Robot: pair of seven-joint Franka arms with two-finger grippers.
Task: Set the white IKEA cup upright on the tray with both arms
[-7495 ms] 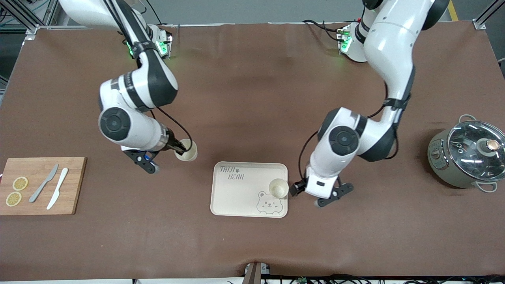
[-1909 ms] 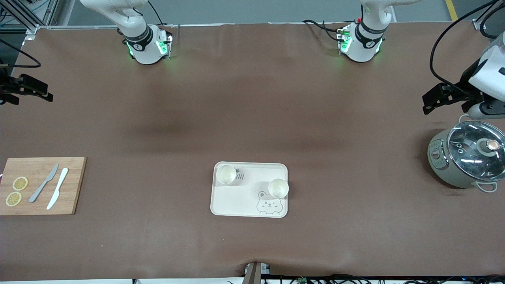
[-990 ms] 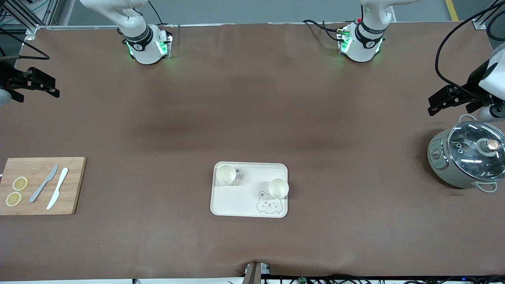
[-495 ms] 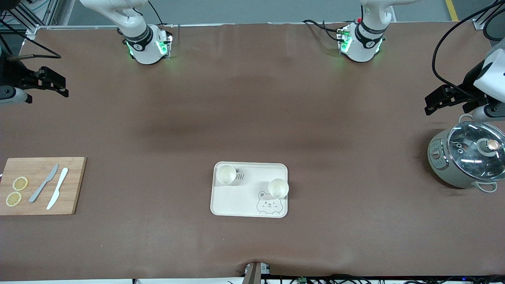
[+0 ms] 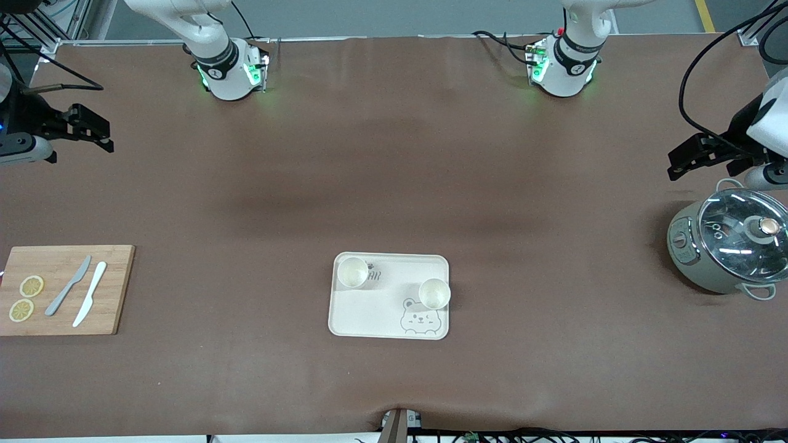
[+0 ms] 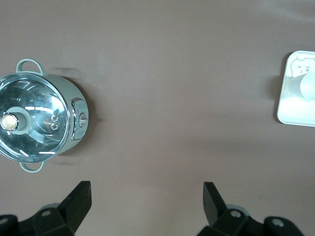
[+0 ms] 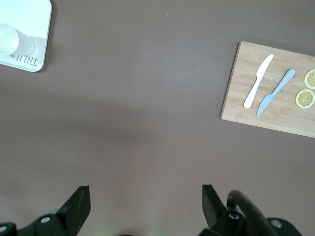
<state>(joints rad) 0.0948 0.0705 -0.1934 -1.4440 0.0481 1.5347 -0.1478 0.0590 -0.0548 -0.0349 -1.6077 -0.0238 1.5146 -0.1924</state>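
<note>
Brown table [image 5: 394, 184] — tray [image 5: 381, 320], cutting board [image 5: 111, 289], pot [image 5: 720, 246]

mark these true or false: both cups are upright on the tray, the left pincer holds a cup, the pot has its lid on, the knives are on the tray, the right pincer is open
1. Both cups stand upright on the tray: true.
2. The left pincer holds a cup: false, it is open and empty, above the table beside the pot.
3. The pot's glass lid is on: true.
4. The knives lie on the tray: false, they lie on the cutting board.
5. The right pincer is open: true.
</note>
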